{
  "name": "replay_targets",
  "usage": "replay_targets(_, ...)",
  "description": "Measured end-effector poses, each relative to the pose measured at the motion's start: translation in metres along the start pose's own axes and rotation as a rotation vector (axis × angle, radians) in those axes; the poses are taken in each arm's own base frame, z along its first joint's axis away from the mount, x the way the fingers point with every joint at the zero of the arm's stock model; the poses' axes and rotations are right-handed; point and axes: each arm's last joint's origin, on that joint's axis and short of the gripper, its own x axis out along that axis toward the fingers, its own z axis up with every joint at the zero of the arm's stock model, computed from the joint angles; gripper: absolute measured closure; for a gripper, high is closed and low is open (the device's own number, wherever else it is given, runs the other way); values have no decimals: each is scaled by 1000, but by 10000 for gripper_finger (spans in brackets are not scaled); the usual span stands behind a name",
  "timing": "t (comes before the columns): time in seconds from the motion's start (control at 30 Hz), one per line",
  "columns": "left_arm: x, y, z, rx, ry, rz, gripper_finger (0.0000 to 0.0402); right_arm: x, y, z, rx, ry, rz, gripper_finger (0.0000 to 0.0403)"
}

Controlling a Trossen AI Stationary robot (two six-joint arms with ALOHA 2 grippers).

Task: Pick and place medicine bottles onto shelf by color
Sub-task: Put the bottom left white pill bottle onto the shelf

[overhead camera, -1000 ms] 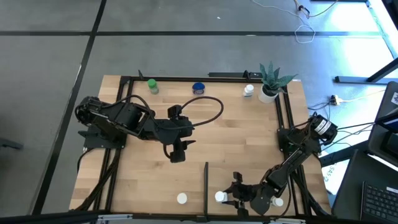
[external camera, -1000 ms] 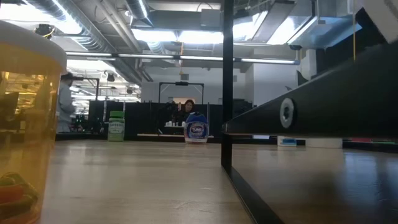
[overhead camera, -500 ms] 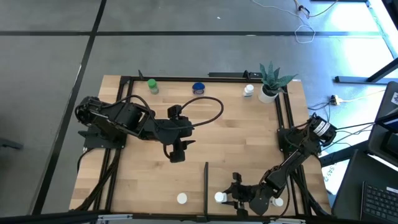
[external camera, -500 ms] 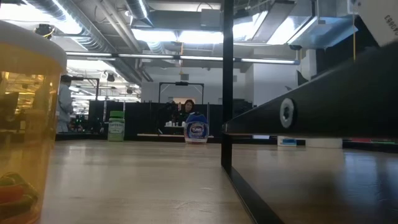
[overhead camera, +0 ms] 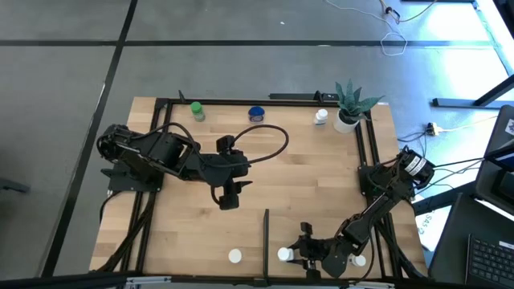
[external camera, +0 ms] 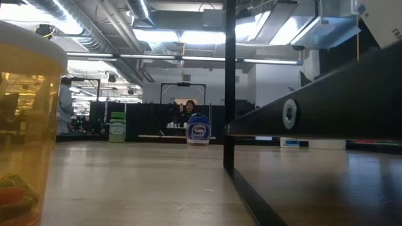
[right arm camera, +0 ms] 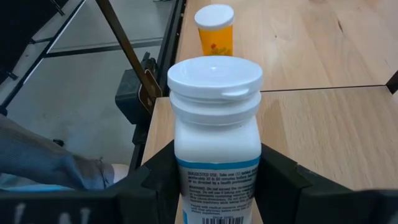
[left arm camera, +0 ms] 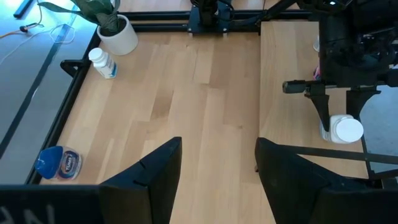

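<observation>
A white bottle (right arm camera: 214,146) with a white cap stands upright at the bottom centre of the right wrist view, between the right gripper's (right arm camera: 214,186) two dark fingers (right arm camera: 283,180), which press its sides in a part-open grip. Its lower label is cut off by the frame edge. In the high view this bottle (overhead camera: 284,254) sits at the bottom edge of the shelf (overhead camera: 305,177), just right of the black divider bar (overhead camera: 266,229), with the right gripper (overhead camera: 299,254) mostly masked by its own arm.

An orange bottle (right arm camera: 214,28) stands beyond it, near the table edge; in the low view it fills the left edge, cut off. A green bottle (overhead camera: 195,111), a blue bottle (overhead camera: 256,114) and another white one (overhead camera: 321,117) line the upper rail, beside a potted plant (overhead camera: 349,104).

The left gripper (overhead camera: 228,199) hangs over mid-table, its fingers (left arm camera: 155,171) spread apart and holding nothing.
</observation>
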Motion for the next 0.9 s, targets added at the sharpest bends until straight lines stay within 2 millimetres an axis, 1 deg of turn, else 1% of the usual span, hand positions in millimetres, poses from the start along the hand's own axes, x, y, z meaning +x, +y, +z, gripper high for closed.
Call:
replay_targets(0.33, 0, 0, 0, 0, 0, 0, 204, 0, 0, 0, 1, 1, 0, 222)
replay_targets(0.7, 0, 0, 0, 0, 0, 0, 204, 0, 0, 0, 1, 6, 6, 221)
replay_targets(0.9, 0, 0, 0, 0, 0, 0, 204, 0, 0, 0, 3, 6, 6, 228)
